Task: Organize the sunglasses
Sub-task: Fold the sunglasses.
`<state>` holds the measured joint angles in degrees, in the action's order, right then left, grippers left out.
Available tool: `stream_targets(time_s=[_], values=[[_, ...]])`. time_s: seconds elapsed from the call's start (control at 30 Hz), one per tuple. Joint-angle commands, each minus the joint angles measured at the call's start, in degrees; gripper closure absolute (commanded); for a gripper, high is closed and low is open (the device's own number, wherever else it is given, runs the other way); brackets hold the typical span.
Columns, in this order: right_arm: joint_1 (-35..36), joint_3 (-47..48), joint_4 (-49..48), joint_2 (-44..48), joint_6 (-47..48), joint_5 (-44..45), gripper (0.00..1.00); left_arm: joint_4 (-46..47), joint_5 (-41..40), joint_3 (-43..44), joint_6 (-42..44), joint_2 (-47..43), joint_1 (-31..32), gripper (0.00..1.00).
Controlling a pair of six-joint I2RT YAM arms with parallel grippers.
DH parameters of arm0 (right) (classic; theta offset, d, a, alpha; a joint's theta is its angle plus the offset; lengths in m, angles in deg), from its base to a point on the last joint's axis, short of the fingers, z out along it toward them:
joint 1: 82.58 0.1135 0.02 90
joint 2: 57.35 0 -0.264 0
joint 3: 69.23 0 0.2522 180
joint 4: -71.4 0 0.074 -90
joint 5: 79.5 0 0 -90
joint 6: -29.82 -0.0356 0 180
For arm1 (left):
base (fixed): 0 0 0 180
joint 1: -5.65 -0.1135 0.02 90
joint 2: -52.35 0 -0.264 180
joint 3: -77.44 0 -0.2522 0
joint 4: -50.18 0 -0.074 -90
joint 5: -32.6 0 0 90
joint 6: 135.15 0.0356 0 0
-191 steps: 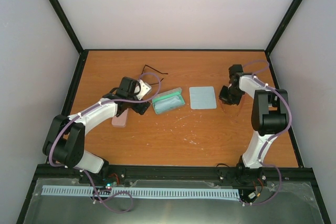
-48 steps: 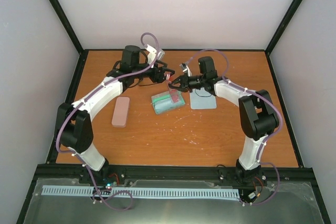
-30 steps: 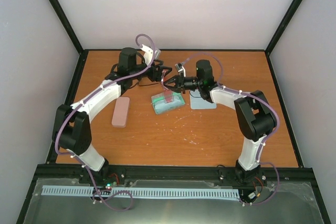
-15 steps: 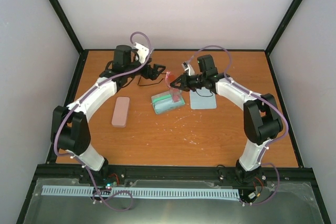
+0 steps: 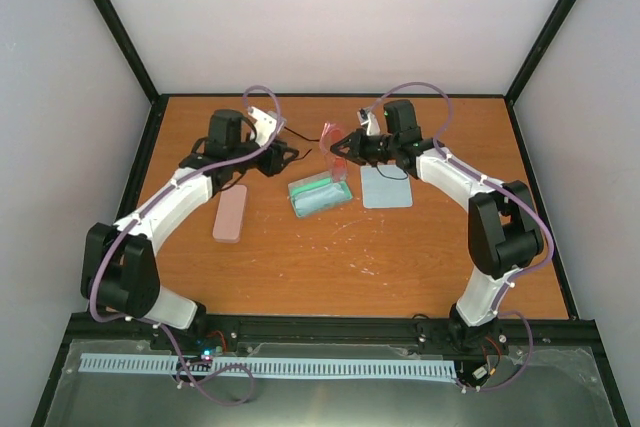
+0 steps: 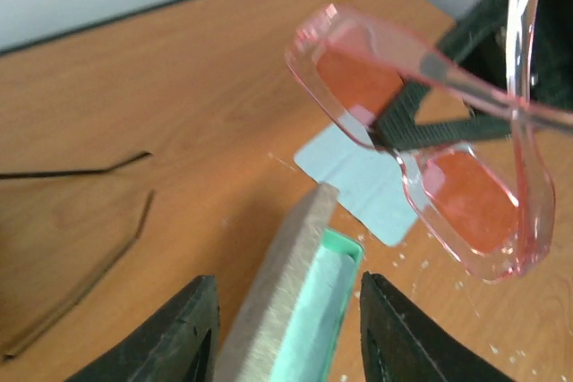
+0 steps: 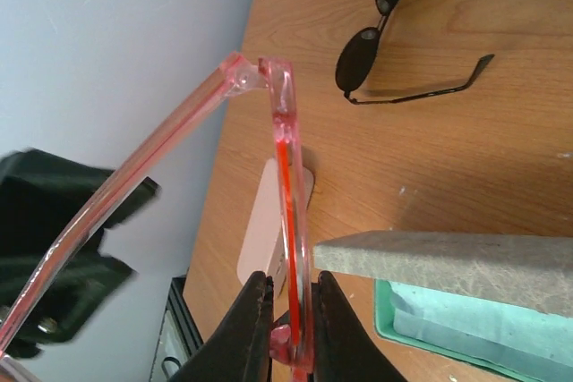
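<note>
Pink sunglasses (image 5: 330, 136): translucent pink frame, rectangular orange-red lenses, visible arm unfolded. Off table (image 5: 450, 257), in air near far end of open case (image 5: 318, 194). Front frame pinched between fingers of right gripper (image 7: 288, 310). Front runs edge-on in right wrist view; lenses face left wrist camera (image 6: 403, 131).

Dark sunglasses (image 7: 376, 15): very thin black frame, small dark oval lenses, slim arms unfolded and spread. Lies on table at far side, left of pink pair, untouched. Only arms show in left wrist view (image 6: 81, 170).
</note>
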<state>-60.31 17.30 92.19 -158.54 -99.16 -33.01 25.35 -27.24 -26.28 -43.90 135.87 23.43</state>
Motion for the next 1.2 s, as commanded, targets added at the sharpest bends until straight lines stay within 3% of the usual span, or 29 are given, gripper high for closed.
stream_targets(time_s=[0.0,0.47,0.9,1.17], values=[[0.10,1.93,-3.71,1.82,-2.33,-3.19,0.97,-0.98,1.89,-0.51,0.90,0.27,2.86,0.54],[3.13,-1.21,-6.33,1.31,-3.49,-11.99,0.97,4.60,7.13,6.91,-3.58,6.52,5.16,0.51],[4.37,-5.16,-0.96,2.27,1.05,-12.24,0.97,5.18,4.26,10.09,-3.66,7.52,5.16,0.50],[4.37,-1.77,-7.74,-2.65,-4.58,-9.95,0.97,5.43,6.87,9.73,-6.70,6.94,5.31,0.50]])
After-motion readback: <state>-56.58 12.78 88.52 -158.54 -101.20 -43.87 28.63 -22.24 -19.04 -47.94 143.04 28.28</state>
